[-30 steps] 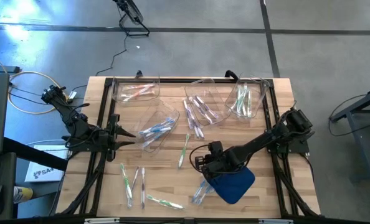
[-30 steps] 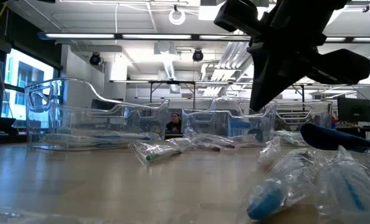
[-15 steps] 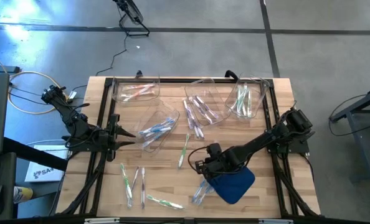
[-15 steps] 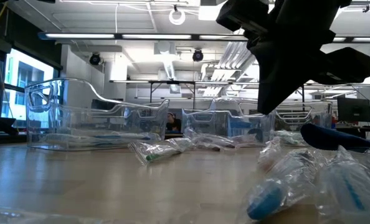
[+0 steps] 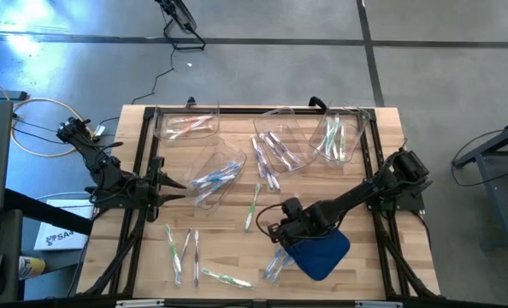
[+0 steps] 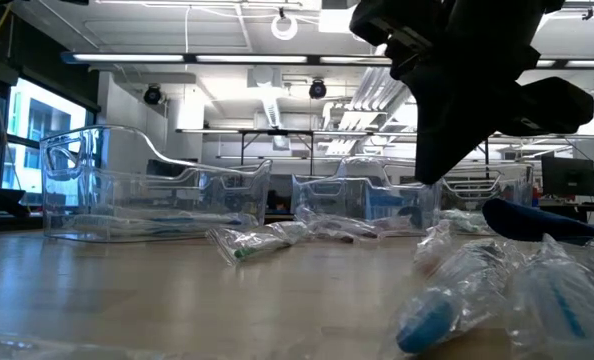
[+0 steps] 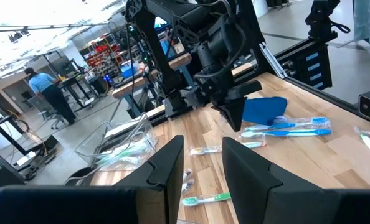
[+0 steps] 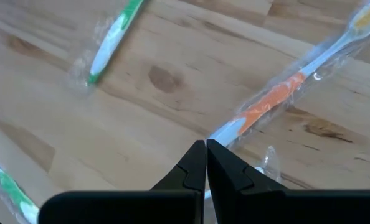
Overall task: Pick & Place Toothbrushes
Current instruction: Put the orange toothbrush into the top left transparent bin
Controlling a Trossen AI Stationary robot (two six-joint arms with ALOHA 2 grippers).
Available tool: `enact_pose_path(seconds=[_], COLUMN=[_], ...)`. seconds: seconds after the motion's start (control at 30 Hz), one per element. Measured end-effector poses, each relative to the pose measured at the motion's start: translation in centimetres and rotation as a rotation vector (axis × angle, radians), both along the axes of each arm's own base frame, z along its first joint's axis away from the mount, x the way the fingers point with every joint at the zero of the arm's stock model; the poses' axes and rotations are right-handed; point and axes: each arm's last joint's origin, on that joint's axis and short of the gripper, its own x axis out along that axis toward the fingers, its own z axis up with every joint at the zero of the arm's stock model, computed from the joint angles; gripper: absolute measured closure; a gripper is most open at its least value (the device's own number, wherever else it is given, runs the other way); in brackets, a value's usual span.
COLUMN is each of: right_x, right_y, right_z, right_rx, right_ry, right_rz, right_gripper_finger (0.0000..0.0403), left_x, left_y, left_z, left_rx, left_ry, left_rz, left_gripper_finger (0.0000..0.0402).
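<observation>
Wooden table [image 5: 357, 274], clear bins [image 5: 186, 127] along the far edge. Wrapped toothbrushes [image 5: 252, 205] lie scattered mid-table; light, stiff, wrappers likely slippery, best pinched mid-handle. Right gripper [image 8: 205, 147] is seen with fingertips together, empty, above an orange-handled brush [image 8: 266, 107]. Left gripper [image 7: 200, 163] is parked part-open at the left edge.
</observation>
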Motion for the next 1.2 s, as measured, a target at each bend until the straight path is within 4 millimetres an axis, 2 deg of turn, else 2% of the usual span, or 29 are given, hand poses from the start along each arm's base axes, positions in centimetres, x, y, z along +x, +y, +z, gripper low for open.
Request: enact_pose_path(seconds=[0.23,0.63,0.77,1.2], right_x=[0.10,0.20,0.47,0.52], right_y=[-0.08,-0.15,-0.19,-0.49], right_z=[0.03,0.09,0.24,0.33], right_rx=[-0.007,-0.004,-0.012,-0.075], right_ry=[-0.013,-0.046,-0.104,-0.150], right_rz=[-0.016,-0.097,-0.169,-0.231], right_gripper_finger=[0.0378,0.0259,0.0234,0.0242], left_x=[0.00,0.00,0.00,0.00], left_y=[0.00,0.00,0.00,0.00], left_z=[0.00,0.00,-0.01,0.00], left_rx=[0.000,0.000,0.001,0.000], left_ry=[0.000,0.000,0.001,0.000], left_rz=[0.000,0.000,0.000,0.000], left_gripper_finger=[0.0295,0.0295,0.0295,0.0295])
